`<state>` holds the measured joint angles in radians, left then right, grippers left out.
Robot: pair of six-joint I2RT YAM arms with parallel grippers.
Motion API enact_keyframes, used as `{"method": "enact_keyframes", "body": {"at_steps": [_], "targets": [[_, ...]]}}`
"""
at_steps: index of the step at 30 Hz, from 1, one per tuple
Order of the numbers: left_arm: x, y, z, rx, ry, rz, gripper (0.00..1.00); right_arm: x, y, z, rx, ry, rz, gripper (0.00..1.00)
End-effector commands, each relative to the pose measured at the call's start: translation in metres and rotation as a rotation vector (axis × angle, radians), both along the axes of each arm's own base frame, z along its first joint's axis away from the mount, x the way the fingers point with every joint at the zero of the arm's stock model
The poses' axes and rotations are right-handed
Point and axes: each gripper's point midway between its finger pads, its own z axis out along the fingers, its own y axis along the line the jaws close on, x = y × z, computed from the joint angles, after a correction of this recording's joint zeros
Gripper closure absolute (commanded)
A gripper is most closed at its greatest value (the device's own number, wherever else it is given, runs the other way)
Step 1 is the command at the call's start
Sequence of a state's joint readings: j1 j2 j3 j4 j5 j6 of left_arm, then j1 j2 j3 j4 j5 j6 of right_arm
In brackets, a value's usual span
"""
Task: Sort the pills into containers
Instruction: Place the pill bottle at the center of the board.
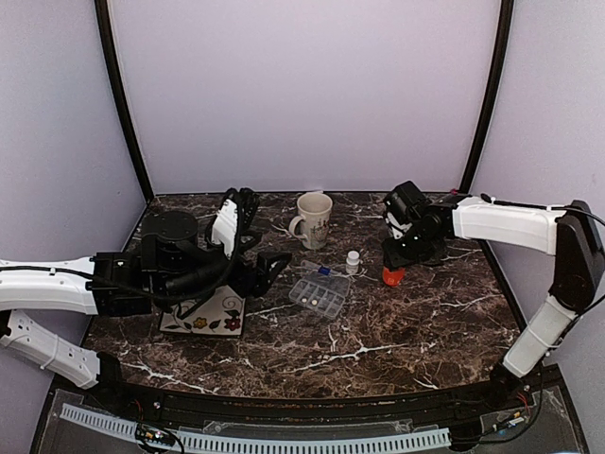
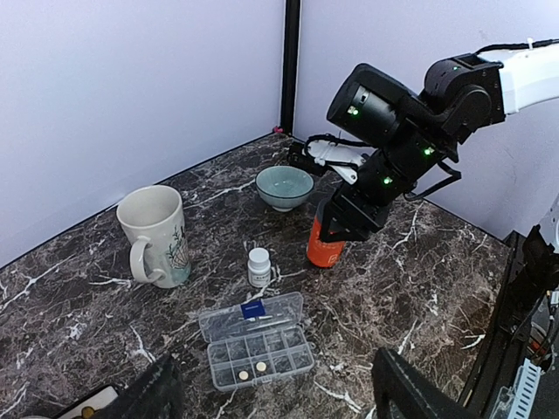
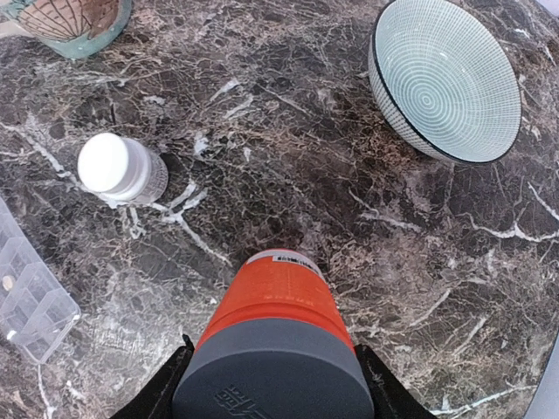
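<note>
The clear organiser box [image 2: 258, 340] lies open on the marble table, lid flat toward the far side; it also shows in the top view [image 1: 319, 295]. Two small pale pills [image 2: 261, 367] lie in its near row of compartments. My left gripper [image 2: 279, 397] is open and empty, hovering near and above the box; in the top view it [image 1: 276, 266] is left of the box. My right gripper [image 3: 272, 384] is shut on the grey cap of an upright orange bottle [image 3: 278, 292], which stands right of the box [image 1: 393, 275]. The box's corner shows in the right wrist view [image 3: 26, 301].
A small white-capped bottle [image 2: 258, 266] stands just behind the box. A cream patterned mug [image 2: 157, 236] is at the back middle. A pale green bowl [image 3: 445, 78] sits behind the orange bottle. A flowered white tile [image 1: 203, 320] lies under my left arm.
</note>
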<state>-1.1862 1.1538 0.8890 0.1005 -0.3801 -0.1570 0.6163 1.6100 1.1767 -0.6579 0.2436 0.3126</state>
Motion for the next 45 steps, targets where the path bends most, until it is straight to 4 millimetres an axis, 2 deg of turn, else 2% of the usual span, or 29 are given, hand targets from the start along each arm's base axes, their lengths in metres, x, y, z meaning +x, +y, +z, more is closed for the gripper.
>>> {"method": "enact_keyframes", "body": {"at_steps": [1,6,9,10,12,15,25,33,34,38,40,45], "targets": [[0.0,0.002,-0.01,0.0,0.031,0.005,0.24,0.021,-0.002,-0.007,0.001,-0.056,-0.023,0.88],[0.0,0.002,-0.013,0.001,0.038,0.004,0.24,0.026,-0.003,-0.014,0.007,-0.049,-0.035,0.83],[0.0,0.002,-0.014,0.004,0.038,0.006,0.24,0.026,-0.001,-0.013,0.023,-0.05,-0.032,0.71],[0.0,0.002,-0.014,0.005,0.037,0.008,0.24,0.02,-0.004,-0.022,0.013,-0.029,-0.033,0.66],[0.001,0.002,-0.015,0.006,0.037,0.009,0.24,0.018,-0.005,-0.023,0.014,-0.025,-0.035,0.57],[0.002,0.002,-0.017,0.008,0.039,0.011,0.24,0.019,-0.004,-0.018,0.028,-0.035,-0.031,0.5],[0.005,0.0,-0.019,0.014,0.041,0.01,0.24,0.017,-0.001,-0.001,0.059,-0.048,-0.022,0.42],[0.007,-0.001,-0.02,0.013,0.048,0.011,0.23,0.017,-0.001,0.003,0.063,-0.057,-0.024,0.34],[0.007,-0.001,-0.019,0.012,0.047,0.012,0.23,0.023,0.002,0.013,0.075,-0.079,-0.022,0.33],[0.008,-0.001,-0.018,0.011,0.046,0.014,0.23,0.025,0.002,0.017,0.073,-0.087,-0.024,0.3],[0.008,0.0,-0.018,0.011,0.046,0.014,0.23,0.024,0.002,0.032,0.095,-0.116,-0.022,0.3],[0.009,0.0,-0.016,0.005,0.05,0.017,0.23,0.022,0.004,0.05,0.131,-0.144,-0.015,0.27]]}}
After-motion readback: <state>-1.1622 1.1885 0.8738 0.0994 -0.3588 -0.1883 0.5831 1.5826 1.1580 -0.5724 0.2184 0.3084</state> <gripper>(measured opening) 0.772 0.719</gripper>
